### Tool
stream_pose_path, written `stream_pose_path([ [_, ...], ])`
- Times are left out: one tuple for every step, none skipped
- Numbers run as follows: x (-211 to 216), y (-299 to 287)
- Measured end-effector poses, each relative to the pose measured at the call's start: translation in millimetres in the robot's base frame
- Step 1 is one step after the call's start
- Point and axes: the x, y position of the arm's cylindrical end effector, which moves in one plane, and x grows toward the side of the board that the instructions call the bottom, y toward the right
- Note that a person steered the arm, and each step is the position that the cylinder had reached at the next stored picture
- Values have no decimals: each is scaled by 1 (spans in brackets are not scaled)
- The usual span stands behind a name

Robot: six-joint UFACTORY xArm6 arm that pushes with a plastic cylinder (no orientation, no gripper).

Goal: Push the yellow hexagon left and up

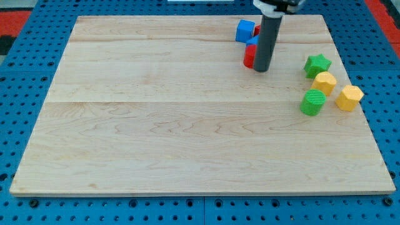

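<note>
The yellow hexagon (pixel 349 97) lies near the board's right edge. My tip (pixel 262 69) rests on the board well to the hexagon's left and a little above it, apart from it. The rod stands right against a red block (pixel 249 57), which it partly hides. A second yellow block (pixel 324 82), rounded, sits just up and left of the hexagon, between it and my tip.
A green star (pixel 317 64) lies above the rounded yellow block. A green block (pixel 312 102) lies left of the hexagon. A blue cube (pixel 245 30) sits at the view's top, with another blue block (pixel 252 42) and a red piece (pixel 257 30) behind the rod. The wooden board (pixel 187 125) sits on a blue pegboard.
</note>
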Motion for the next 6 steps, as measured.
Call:
stream_pose_path([
  [-27, 51],
  [-52, 143],
  [-39, 229],
  [-30, 229],
  [18, 229],
  [57, 229],
])
